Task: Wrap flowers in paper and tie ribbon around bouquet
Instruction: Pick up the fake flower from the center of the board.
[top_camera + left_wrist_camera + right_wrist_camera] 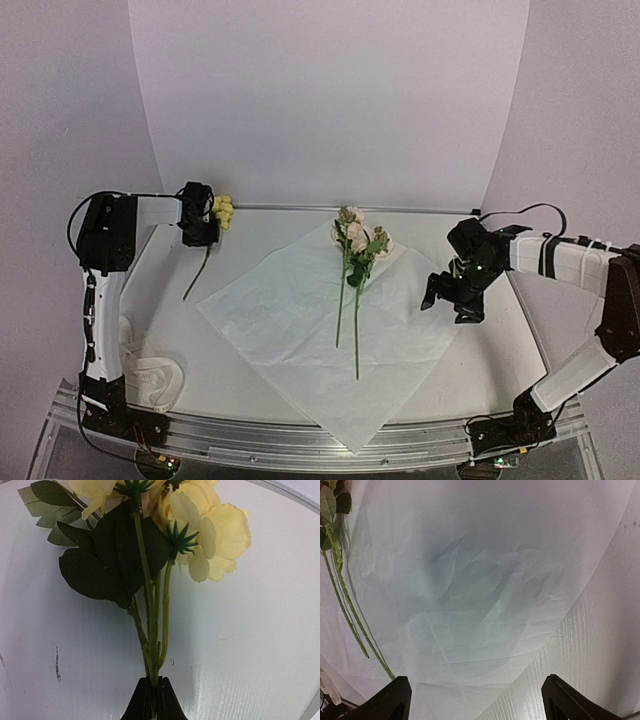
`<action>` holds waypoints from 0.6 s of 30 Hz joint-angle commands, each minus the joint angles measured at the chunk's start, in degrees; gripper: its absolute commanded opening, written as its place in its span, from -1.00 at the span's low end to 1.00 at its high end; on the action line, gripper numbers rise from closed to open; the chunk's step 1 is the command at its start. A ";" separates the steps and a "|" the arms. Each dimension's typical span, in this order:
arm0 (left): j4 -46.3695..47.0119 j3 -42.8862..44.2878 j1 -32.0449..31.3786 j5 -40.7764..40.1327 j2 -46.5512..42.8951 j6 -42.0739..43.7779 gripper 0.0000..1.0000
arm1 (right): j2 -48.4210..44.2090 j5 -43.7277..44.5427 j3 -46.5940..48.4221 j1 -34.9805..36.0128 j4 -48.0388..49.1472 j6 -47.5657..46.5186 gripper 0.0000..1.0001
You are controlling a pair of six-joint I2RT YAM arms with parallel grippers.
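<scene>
Left of the paper (290, 320), at its far-left side: my left gripper (205, 232) is clamped tight on the green stems of the yellow flowers (222, 210). The left wrist view shows my left fingers (150, 702) pinched together around those stems, blooms (215, 527) and dark leaves fanning out beyond them. The stem end trails toward the paper's left corner, not reaching it.

Near-left of the paper, by my left arm's base: the ribbon (160, 382), a loose pale coil on the table (500, 350), well apart from the sheet.

The paper lies flat as a diamond, one corner pointing at the near edge.

On the paper, right of its middle: the cream flowers (355, 240), blooms at the far corner, two long stems running toward the near side.

At the paper's right corner: my right gripper (450, 303), jaws spread wide, holding nothing. The right wrist view looks down on crinkled sheet and bare table between my fingers (390, 700).
</scene>
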 commanded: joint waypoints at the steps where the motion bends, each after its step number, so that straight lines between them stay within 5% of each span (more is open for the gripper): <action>1: 2.12 -1.27 -0.16 0.67 -10.31 -3.05 -1.00 | 0.77 0.19 2.79 -0.16 -0.27 -0.58 0.84; 8: 2.02 -4.20 -2.89 1.46 -21.10 -9.00 -1.00 | 3.38 -0.99 5.97 0.98 -0.11 -0.12 0.79; 18: 1.69 -8.99 -17.89 -0.59 -30.65 -25.22 -1.00 | 16.50 0.26 20.21 6.49 1.96 0.50 0.60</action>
